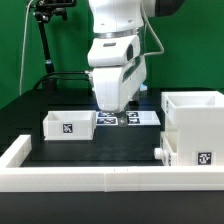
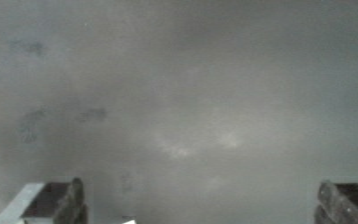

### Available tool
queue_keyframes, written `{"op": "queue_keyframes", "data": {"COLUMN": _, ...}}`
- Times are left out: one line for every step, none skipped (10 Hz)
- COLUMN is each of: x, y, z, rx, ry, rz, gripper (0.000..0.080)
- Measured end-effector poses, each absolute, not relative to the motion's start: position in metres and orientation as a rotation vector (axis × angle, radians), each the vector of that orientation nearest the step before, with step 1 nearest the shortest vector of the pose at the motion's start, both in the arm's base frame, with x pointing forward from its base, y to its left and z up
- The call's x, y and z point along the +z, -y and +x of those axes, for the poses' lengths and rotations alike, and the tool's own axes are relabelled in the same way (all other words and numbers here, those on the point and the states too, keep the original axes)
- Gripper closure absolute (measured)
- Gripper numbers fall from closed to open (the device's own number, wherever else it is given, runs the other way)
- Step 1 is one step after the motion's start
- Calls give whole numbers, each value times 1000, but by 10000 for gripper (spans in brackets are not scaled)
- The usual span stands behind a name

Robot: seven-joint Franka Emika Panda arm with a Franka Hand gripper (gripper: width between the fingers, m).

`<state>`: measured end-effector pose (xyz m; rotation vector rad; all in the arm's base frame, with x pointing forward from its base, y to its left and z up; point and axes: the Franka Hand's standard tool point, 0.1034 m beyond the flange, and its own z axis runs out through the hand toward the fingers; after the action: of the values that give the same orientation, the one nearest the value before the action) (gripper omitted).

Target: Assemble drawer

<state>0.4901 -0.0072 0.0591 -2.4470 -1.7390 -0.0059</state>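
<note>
The tall white drawer shell (image 1: 196, 128) stands at the exterior view's right, with a tag low on its front. A small knob (image 1: 160, 152) sticks out of its left side, low down, as of a tray seated in it. A loose white tray (image 1: 68, 124) with a tag lies at the exterior view's left. My gripper (image 1: 113, 108) hangs low over the table between them, just right of the loose tray and apart from it. In the wrist view my gripper (image 2: 201, 205) is open; its fingertips (image 2: 51, 202) stand wide apart with only blurred grey surface between them.
The marker board (image 1: 133, 118) lies flat on the dark table just behind my gripper. A long low white rail (image 1: 80, 168) runs along the table's front and up its left side. A black camera stand (image 1: 45, 40) rises at the back left.
</note>
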Motion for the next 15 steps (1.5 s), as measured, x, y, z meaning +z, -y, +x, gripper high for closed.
{"op": "queue_keyframes", "data": {"x": 59, "y": 7, "z": 490, "rx": -6, "ry": 1739, "rz": -2447, "gripper": 150}}
{"op": "queue_keyframes", "data": {"x": 60, "y": 11, "z": 490, "rx": -26, "ry": 1675, "rz": -2501, "gripper": 150}}
{"op": "queue_keyframes", "data": {"x": 61, "y": 21, "z": 482, "rx": -62, "ry": 1550, "rz": -2612, "gripper": 150}}
{"op": "queue_keyframes", "data": {"x": 60, "y": 24, "z": 471, "rx": -60, "ry": 1458, "rz": -2677, "gripper": 150}}
{"op": "queue_keyframes", "data": {"x": 57, "y": 27, "z": 468, "rx": -71, "ry": 1479, "rz": -2674, "gripper": 150}}
{"op": "queue_keyframes", "data": {"x": 57, "y": 28, "z": 468, "rx": -71, "ry": 1473, "rz": -2677, "gripper": 150}}
{"op": "queue_keyframes", "data": {"x": 57, "y": 28, "z": 469, "rx": -71, "ry": 1474, "rz": -2676, "gripper": 150}}
{"op": "queue_keyframes", "data": {"x": 57, "y": 28, "z": 468, "rx": -70, "ry": 1473, "rz": -2676, "gripper": 150}}
{"op": "queue_keyframes", "data": {"x": 57, "y": 28, "z": 468, "rx": -70, "ry": 1473, "rz": -2676, "gripper": 150}}
{"op": "queue_keyframes", "data": {"x": 57, "y": 28, "z": 468, "rx": -70, "ry": 1473, "rz": -2676, "gripper": 150}}
{"op": "queue_keyframes", "data": {"x": 57, "y": 28, "z": 468, "rx": -70, "ry": 1473, "rz": -2676, "gripper": 150}}
{"op": "queue_keyframes", "data": {"x": 57, "y": 29, "z": 469, "rx": -76, "ry": 1454, "rz": -2690, "gripper": 150}}
{"op": "queue_keyframes", "data": {"x": 60, "y": 39, "z": 469, "rx": -120, "ry": 1384, "rz": -2756, "gripper": 150}}
{"op": "queue_keyframes", "data": {"x": 63, "y": 45, "z": 465, "rx": -170, "ry": 1374, "rz": -2797, "gripper": 150}}
{"op": "queue_keyframes", "data": {"x": 63, "y": 46, "z": 458, "rx": -155, "ry": 1306, "rz": -2824, "gripper": 150}}
